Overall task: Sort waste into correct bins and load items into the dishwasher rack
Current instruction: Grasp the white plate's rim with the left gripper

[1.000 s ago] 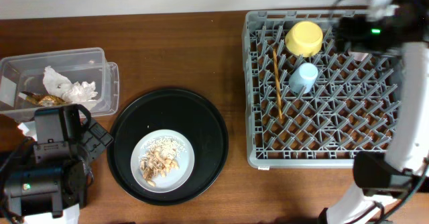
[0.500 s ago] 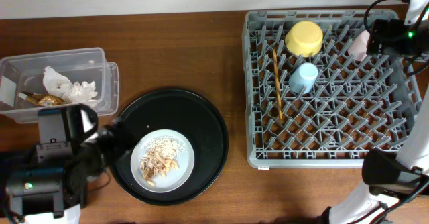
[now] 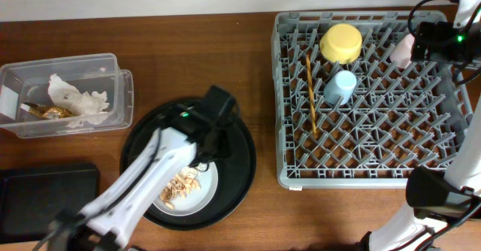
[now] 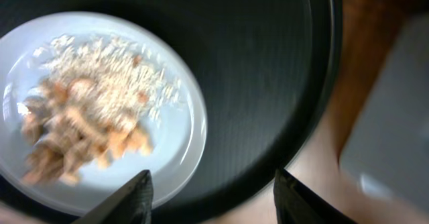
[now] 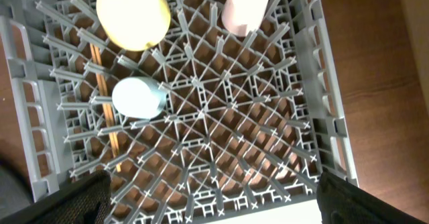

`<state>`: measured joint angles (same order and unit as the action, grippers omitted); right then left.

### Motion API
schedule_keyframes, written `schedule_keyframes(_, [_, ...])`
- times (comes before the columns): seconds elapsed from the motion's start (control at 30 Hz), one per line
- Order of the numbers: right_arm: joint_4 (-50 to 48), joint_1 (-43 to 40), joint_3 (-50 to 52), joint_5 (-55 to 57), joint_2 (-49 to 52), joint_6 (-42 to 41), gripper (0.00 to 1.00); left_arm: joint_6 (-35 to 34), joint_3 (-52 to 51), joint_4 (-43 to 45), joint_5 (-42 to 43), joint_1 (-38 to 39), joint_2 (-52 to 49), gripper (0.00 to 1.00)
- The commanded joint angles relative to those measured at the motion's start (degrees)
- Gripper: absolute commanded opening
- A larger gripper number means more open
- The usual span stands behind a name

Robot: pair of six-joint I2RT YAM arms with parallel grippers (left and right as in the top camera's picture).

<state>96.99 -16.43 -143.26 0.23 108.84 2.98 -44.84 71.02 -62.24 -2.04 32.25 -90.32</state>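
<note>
My left gripper [image 3: 203, 149] is open and empty, low over the round black tray [image 3: 237, 142]. Its fingers [image 4: 218, 200] frame the near edge of the pale-grey plate [image 4: 181, 137], which holds rice and nut-like scraps [image 4: 87, 117]. The plate [image 3: 207, 195] sits in the tray. My right gripper [image 3: 430, 44] is wide open and empty [image 5: 224, 204] above the grey dishwasher rack [image 3: 282, 93]. In the rack are the yellow bowl [image 5: 133, 13], pink cup [image 5: 246, 6], light-blue cup [image 5: 137, 96] and chopsticks [image 5: 104, 103]. The clear tub [image 3: 124, 93] holds tissue [image 3: 75, 97] and a gold wrapper [image 3: 49, 112].
The shallow black bin [image 3: 49, 191] lies at the front left, below the clear tub. My left arm slants across the tray from the front left. The rack [image 5: 328, 117] fills the right side of the table. A pale blurred shape [image 4: 402, 117] lies beyond the tray rim.
My left arm swung from the front-left corner out over the tray and plate, uncovering the black bin. My right gripper drew back to the right, leaving the pink cup in the rack.
</note>
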Motion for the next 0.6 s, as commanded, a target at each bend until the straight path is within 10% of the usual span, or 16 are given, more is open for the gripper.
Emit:
schedule_keyframes(0.0, [0.3, -0.1, -0.3, 0.9, 0.4, 0.0, 0.98, -7.6, -0.2, 3.9, -3.8, 0.8, -8.1, 0.51])
schedule_keyframes(0.57, [0.3, -0.1, -0.3, 0.9, 0.4, 0.0, 0.99, -11.3, -0.2, 7.0, -7.2, 1.4, -22.8, 0.29])
